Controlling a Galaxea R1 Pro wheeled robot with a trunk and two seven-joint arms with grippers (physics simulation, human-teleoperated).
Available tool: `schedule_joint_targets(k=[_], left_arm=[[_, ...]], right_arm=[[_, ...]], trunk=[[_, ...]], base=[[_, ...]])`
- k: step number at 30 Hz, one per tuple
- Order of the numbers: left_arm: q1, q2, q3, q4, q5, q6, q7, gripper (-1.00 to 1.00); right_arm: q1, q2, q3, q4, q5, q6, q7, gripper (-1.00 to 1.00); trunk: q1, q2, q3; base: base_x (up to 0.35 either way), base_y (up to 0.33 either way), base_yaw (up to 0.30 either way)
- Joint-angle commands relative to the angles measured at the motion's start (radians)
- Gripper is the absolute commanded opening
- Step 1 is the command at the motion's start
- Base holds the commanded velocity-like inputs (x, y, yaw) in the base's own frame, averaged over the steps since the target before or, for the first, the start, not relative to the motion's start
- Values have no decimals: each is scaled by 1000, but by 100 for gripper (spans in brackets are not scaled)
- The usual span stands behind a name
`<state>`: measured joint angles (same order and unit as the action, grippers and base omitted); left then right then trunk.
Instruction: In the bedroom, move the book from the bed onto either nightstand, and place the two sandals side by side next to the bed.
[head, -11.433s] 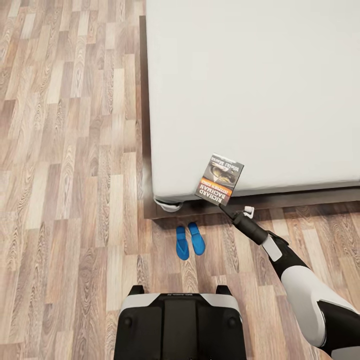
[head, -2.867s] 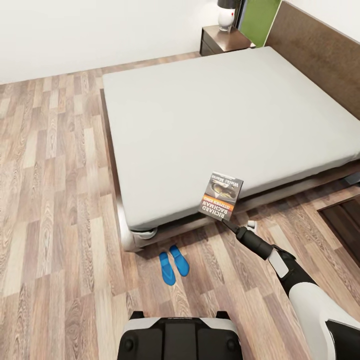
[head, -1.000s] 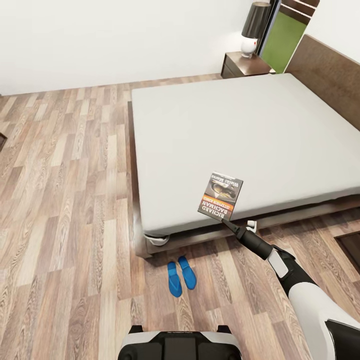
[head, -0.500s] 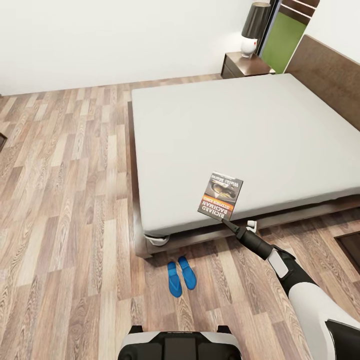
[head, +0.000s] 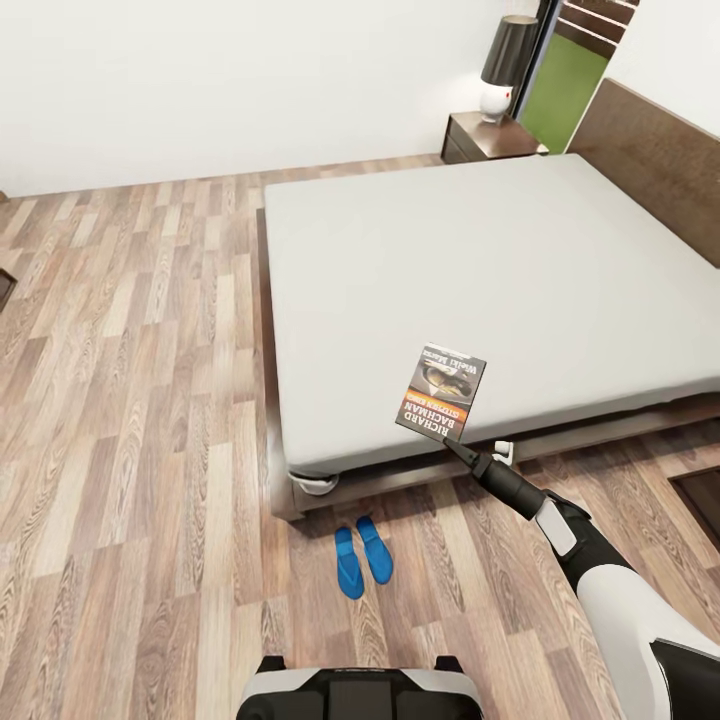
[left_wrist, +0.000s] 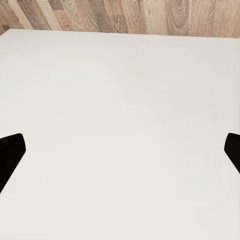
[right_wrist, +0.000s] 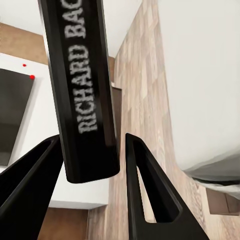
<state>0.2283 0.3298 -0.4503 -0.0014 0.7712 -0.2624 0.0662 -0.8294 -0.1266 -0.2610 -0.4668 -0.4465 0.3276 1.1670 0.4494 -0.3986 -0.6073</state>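
Observation:
My right gripper (head: 452, 441) is shut on the book (head: 441, 392), holding it upright above the near edge of the bed (head: 470, 250). Its orange band and white lettering face the head camera. In the right wrist view the book's dark spine (right_wrist: 85, 90) stands between both fingers (right_wrist: 142, 185). The two blue sandals (head: 361, 561) lie side by side on the floor by the bed's near left corner. A dark nightstand (head: 480, 142) sits at the far corner beside the headboard (head: 655, 150). My left gripper (left_wrist: 120, 150) is open, its black fingertips (left_wrist: 10, 155) wide apart over a pale surface.
A lamp (head: 505, 60) with a dark shade and white base stands on the nightstand. Wood-plank floor (head: 130, 400) runs along the bed's left side up to the white wall (head: 230, 80). A dark panel (head: 700, 495) lies at the right edge.
The head view has shifted slightly, so the bed and nightstand sit a little lower in the picture. The book stays in my right gripper, and the sandals have not moved.

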Motion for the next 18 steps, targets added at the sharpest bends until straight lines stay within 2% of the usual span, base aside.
schedule_joint_targets(k=[1,18], left_arm=[[0,0,-8,0,3,-3,4,100],[0,0,-8,0,2,-3,4,100]], right_arm=[[0,0,-1,0,-4,9,2,-100],[0,1,-1,1,-3,8,2,-100]], trunk=[[1,-1,1],[1,-1,27]], base=[[0,0,0],[0,0,0]])
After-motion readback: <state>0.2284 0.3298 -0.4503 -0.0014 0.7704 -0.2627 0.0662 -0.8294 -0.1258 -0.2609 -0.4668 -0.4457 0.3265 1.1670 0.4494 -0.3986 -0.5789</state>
